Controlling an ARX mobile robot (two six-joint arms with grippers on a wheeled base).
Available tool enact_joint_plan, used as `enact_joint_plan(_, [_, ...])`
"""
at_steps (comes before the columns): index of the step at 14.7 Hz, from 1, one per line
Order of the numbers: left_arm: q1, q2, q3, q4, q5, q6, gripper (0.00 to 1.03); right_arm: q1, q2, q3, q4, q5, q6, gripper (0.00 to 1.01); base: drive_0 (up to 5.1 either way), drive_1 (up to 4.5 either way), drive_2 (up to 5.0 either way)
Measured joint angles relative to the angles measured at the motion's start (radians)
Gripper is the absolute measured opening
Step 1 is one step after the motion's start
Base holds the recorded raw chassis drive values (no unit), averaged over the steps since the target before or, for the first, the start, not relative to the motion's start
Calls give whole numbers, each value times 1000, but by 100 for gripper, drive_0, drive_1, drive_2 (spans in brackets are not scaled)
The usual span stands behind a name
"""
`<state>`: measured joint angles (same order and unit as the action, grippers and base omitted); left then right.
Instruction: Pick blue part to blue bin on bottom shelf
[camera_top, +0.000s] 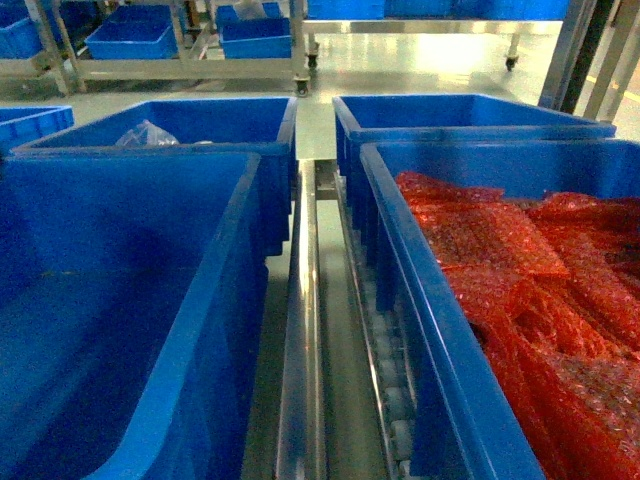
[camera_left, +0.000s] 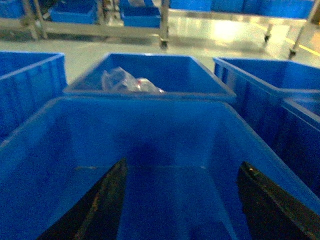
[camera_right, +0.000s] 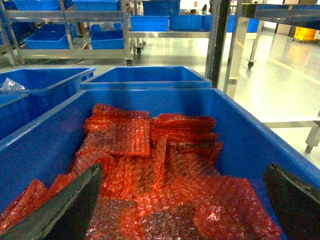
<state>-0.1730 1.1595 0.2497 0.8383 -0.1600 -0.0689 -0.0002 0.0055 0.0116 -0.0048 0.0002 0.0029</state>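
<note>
Oddly, no blue part shows itself plainly in any view, so the relation that matters has to be read from the bins. On the left of the head view stands a large, deep blue plastic bin (camera_top: 130, 300), seemingly empty, and the left gripper (camera_left: 180, 205) hovers over it with its two dark fingers (camera_left: 102, 210) spread wide apart and nothing between them. On the right, a second blue plastic bin (camera_top: 440, 330) is heaped with flat red bubble-wrap pouches (camera_right: 150, 170); the right gripper (camera_right: 180, 200) hangs above that heap, its jaws likewise wide open and empty. The pouches lie directly ahead of and below the right gripper, overlapping at mixed angles, the nearer ones with their long sides running roughly across the gripper's line of sight. If the part to be moved is among them, I cannot tell which it is, since nothing blue peeks through the wrap. Behind the left bin, a further blue bin (camera_left: 150, 75) holds a crumpled clear plastic bag (camera_left: 125, 81). Between the two near bins runs the silver steel rail with small white rollers (camera_top: 395, 400), which looks like the bottom shelf. By my judgement the right arm is far nearer to any likely pick, and the empty left bin sits just beside it across that rail.
</note>
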Motion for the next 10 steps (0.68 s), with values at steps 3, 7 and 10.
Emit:
enact_joint_plan(3, [61, -183, -111, -21, 50, 51, 18, 0, 0, 0, -1, 0, 0, 98, 0, 0, 0])
enact_joint_plan(7, [177, -378, -220, -88, 153, 52, 2, 0, 0, 0, 0, 0, 0, 98, 0, 0, 0])
enact_joint_plan(10, [171, -569, -238, -257, 160, 53, 2, 0, 0, 0, 0, 0, 0, 98, 0, 0, 0])
